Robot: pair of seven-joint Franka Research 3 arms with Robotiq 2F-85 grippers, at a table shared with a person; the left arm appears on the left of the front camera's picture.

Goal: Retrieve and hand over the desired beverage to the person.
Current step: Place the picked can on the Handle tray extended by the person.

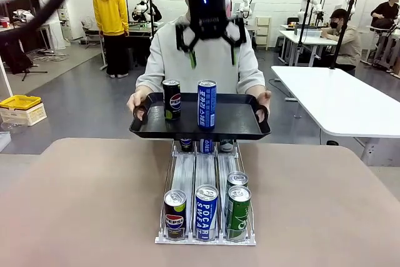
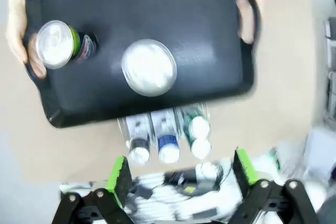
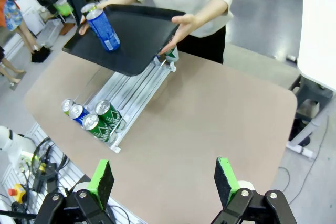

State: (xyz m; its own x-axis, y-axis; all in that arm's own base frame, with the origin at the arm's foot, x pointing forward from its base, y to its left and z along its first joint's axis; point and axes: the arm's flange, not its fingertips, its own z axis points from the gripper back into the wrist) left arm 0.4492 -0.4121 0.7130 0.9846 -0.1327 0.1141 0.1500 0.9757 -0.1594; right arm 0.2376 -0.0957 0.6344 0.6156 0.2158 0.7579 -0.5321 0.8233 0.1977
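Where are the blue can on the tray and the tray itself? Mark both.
blue can [image 1: 207, 104], front view, middle of its printed side.
tray [image 1: 240, 120], front view, bare floor right of the cans.

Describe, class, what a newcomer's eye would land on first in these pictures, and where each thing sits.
The person at the table's far side holds a flat black tray over the rack's far end, with a dark Pepsi can and a blue can upright on it. The left pincer hangs open above the tray. Near the table's front edge, a can rack holds Pepsi, Pocari Sweat and green cans.
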